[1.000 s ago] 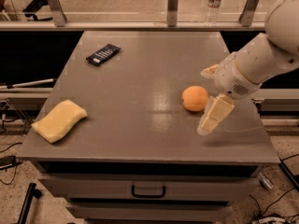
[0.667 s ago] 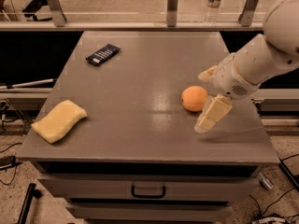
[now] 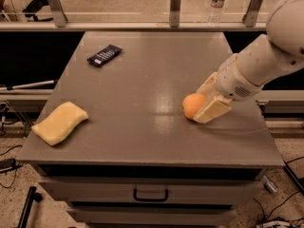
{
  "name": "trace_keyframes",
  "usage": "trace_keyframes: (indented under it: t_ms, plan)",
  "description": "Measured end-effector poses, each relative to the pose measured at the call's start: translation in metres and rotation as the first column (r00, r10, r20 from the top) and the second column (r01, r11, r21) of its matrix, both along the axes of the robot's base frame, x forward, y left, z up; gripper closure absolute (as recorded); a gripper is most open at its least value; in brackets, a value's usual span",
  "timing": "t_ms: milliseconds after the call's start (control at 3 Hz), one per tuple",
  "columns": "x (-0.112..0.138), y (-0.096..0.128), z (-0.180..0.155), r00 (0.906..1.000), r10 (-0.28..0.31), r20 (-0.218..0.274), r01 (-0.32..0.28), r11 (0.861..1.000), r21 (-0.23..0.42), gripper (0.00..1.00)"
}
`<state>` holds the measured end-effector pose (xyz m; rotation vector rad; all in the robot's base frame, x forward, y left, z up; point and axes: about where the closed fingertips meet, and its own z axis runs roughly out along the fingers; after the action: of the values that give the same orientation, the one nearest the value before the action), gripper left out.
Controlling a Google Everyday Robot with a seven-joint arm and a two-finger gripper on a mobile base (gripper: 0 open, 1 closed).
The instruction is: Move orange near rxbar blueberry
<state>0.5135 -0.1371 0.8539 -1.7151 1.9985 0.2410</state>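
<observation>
I have a single camera view to work from. It sits high on the drawer side of the table (image 3: pixel 142 141), looking down and forward across the top toward the glass railing (image 3: pixel 175 6) well beyond the jaws. It is near enough that the tabletop fills most of the view. It is also far enough back that all four edges show, with the drawer front (image 3: pixel 151 194) and a strip of floor on the camera's side of the jaws. The gripper (image 3: pixel 199 106) sits right of centre in the view, nearer the front edge than the far one. Its arm (image 3: pixel 266 61) enters from the upper right corner.
</observation>
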Motion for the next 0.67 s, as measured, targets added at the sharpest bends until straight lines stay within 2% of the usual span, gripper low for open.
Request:
trace_keyframes:
  t_ms: [333, 667]
  plan:
    - [-0.0006, 0.0013, 0.0004, 1.0000, 0.002, 0.001, -0.002, 1.000, -0.001, 0.83]
    - [-0.0011, 0.0025, 0.0009, 1.0000, 0.005, 0.001, -0.005, 1.000, -0.002, 1.00]
